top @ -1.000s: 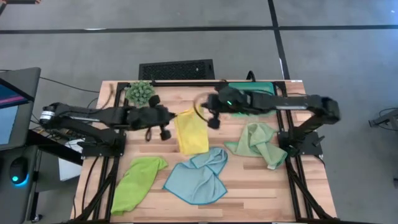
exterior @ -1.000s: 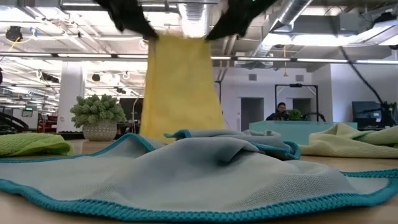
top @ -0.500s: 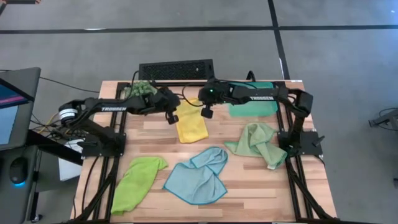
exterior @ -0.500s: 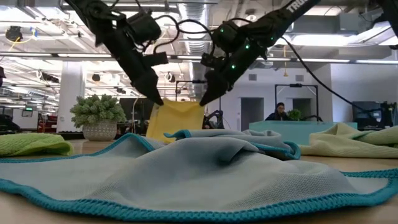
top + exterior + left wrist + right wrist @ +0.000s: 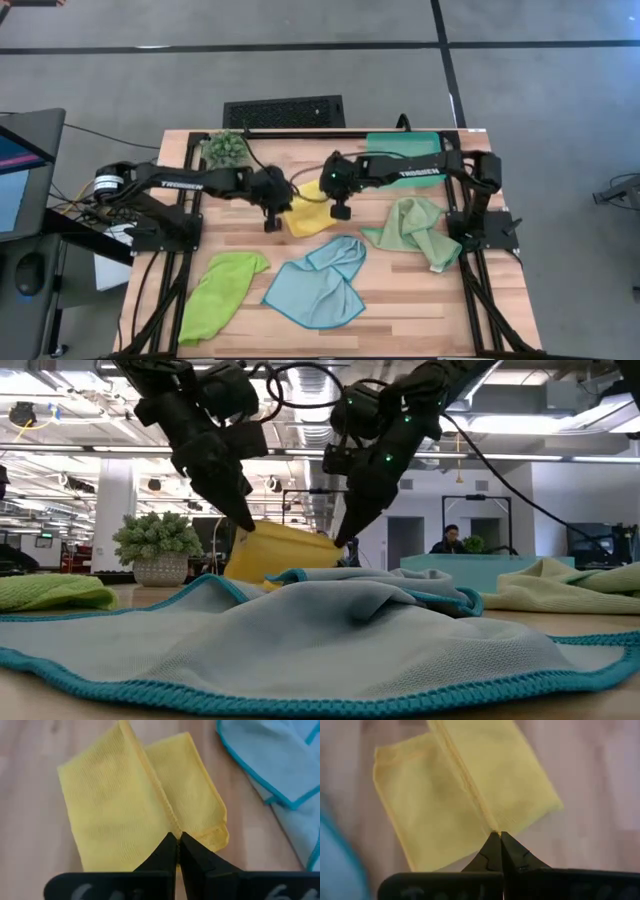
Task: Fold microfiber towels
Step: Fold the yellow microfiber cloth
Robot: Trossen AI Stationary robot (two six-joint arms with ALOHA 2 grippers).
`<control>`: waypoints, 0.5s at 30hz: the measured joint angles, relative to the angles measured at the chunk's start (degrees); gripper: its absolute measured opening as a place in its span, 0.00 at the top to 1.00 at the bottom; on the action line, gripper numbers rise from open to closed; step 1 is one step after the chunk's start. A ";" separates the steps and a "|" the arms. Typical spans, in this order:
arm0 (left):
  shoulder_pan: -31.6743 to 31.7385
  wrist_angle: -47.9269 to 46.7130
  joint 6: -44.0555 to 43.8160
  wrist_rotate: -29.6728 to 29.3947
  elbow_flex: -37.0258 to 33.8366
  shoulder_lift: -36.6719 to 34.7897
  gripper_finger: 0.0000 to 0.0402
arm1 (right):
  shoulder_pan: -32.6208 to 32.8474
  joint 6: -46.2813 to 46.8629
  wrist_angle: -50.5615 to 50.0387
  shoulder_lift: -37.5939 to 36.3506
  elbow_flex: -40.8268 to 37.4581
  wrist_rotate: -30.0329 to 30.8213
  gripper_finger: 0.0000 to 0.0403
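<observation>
Left pincer (image 5: 279,207) pinched closed, right pincer (image 5: 330,200) pinched closed, arms converging mid-table

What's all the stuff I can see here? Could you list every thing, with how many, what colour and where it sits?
yellow towel: one, yellow, mid-table, pinched at two corners between the arms
light blue towel: one, blue with teal edging, crumpled at the near middle
lime green towel: one, bright green, near left corner
pale sage towel: one, pale green, bunched on the right side
tray: one, teal, far right of the table, partly under the right arm
plant: one, green and spiky, far left of the table
table: one, light wood slats
black grille: one, black, on the floor behind the table
person: one, far back in the room
left gripper: dark, shut on the yellow towel
right gripper: dark, shut on the yellow towel
</observation>
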 joint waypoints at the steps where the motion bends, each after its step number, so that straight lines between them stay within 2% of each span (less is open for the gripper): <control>1: -1.34 0.76 -0.96 -1.09 -0.04 0.64 1.00 | 0.85 0.47 -0.68 0.09 0.00 0.15 1.00; 10: -9.02 5.68 -5.38 -6.04 0.26 8.25 1.00 | 5.64 5.52 -1.51 0.52 -3.33 0.64 1.00; 15: -9.55 4.20 -5.46 -8.90 1.21 7.20 1.00 | 6.68 5.95 -1.93 -0.77 -3.41 1.54 1.00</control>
